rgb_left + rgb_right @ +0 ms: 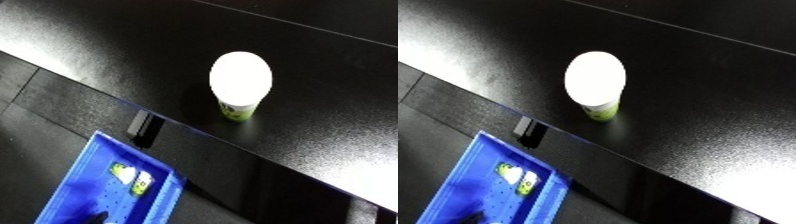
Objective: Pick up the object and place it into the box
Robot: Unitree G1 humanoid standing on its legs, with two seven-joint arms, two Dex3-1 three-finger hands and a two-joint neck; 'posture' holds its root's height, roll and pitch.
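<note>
A cup-shaped container (240,85) with a bright white top and a green-and-white lower body stands upright on the black table (293,45), near its front edge. Below the table edge at the lower left sits a blue bin (469,195). Inside the bin lie two small white and green objects (131,178). A dark fingertip of one of my hands just shows at the bottom edge of both eye views.
The table's front edge (222,145) runs diagonally from upper left to lower right. A small dark block (529,131) sits at that edge above the bin. Dark floor tiles (35,100) lie at the left. Glare patches mark the table at upper left and lower right.
</note>
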